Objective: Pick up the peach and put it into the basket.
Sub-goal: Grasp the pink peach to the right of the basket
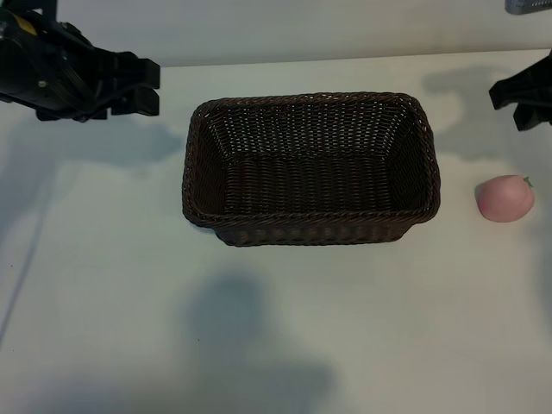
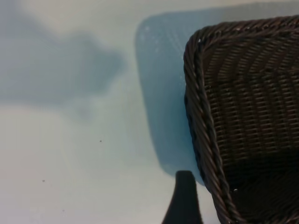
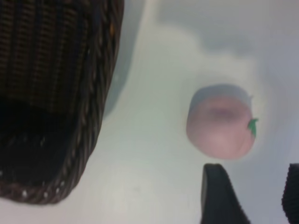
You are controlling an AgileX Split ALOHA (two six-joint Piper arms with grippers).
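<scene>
Wicker basket point(image 1: 310, 168) sits mid-desk point(image 1: 129, 302); peach point(image 1: 505, 198) lies well right of its rim, open desk all around. My right tool point(image 3: 250, 196) hangs just beside the peach, fingers apart, holding nothing. Left tool point(image 1: 129, 86) open, far-left corner.

Right gripper point(image 1: 523, 102) cut off at edge

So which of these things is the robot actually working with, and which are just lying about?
Part of the job:
- peach, on the table right of the basket
- basket, nothing in it
- right gripper, open, near the peach

Just there:
- left gripper, away from the peach
- table
</scene>
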